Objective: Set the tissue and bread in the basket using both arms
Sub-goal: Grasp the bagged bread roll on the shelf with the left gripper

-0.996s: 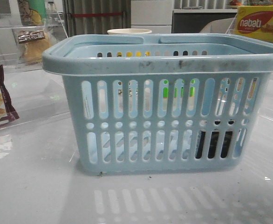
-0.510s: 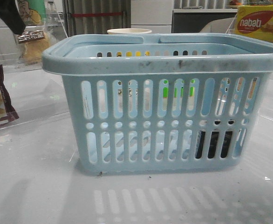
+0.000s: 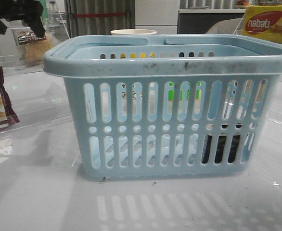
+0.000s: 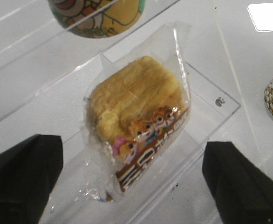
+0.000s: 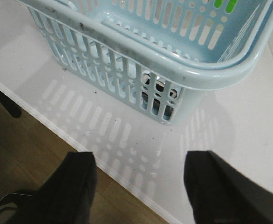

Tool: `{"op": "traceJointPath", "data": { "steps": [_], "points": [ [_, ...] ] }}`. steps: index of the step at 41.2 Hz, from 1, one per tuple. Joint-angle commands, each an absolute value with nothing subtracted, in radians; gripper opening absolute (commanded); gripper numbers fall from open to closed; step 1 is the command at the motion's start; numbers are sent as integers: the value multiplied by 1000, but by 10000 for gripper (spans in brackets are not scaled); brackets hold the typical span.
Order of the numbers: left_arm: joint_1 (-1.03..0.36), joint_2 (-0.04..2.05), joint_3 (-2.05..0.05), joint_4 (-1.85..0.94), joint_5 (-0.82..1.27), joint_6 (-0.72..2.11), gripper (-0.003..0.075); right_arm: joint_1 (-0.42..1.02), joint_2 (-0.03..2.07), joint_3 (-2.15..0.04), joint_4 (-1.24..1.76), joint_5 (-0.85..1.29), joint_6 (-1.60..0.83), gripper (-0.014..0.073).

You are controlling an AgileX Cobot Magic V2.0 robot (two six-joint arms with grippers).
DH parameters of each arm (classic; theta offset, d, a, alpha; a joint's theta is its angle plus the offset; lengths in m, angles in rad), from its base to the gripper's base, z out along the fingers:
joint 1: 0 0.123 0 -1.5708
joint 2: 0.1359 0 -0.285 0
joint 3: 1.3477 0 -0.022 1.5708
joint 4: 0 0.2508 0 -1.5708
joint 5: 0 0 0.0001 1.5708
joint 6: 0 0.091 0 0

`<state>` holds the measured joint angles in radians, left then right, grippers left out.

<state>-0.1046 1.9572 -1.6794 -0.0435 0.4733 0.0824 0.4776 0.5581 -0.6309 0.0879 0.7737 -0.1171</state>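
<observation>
Above, left fingers (image 4: 24, 175) spread wide over bread (image 4: 134, 100).

1 basket (image 3: 170, 115), 1 bread (image 4: 136, 121), 1 tissue (image 3: 220, 148)

Front camera is sitting low and close, facing the basket (image 3: 167, 106) side-on. Left wrist camera is looking steeply down, near, onto the bread (image 4: 136, 121), far left of the basket. Right wrist camera is looking down at the basket's near corner (image 5: 174, 60); these 2 views are sharing the basket.
</observation>
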Motion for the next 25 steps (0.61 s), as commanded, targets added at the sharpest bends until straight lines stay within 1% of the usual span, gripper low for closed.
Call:
{"op": "traceJointPath", "data": {
  "steps": [1,5,7,11,15,21,25],
  "points": [
    [-106,1934,-1720,-55,361,80,654,477,558,-658,79,707,-124,519],
    [-106,1957,-1720,-55,349,80,650,477,558,-658,79,707,-124,519],
    [-106,1964,-1720,-55,347,80,629,477,558,-658,79,707,-124,519],
    [-106,1967,-1720,-53,347,80,551,477,558,-658,79,707,-124,519],
    [-106,1967,-1720,-51,347,80,447,477,558,-658,79,707,-124,519],
    [-106,1967,-1720,-48,347,80,335,477,558,-658,79,707,-124,519],
    [-106,1967,-1720,-48,347,80,281,477,558,-658,79,707,-124,519]
  ]
}}
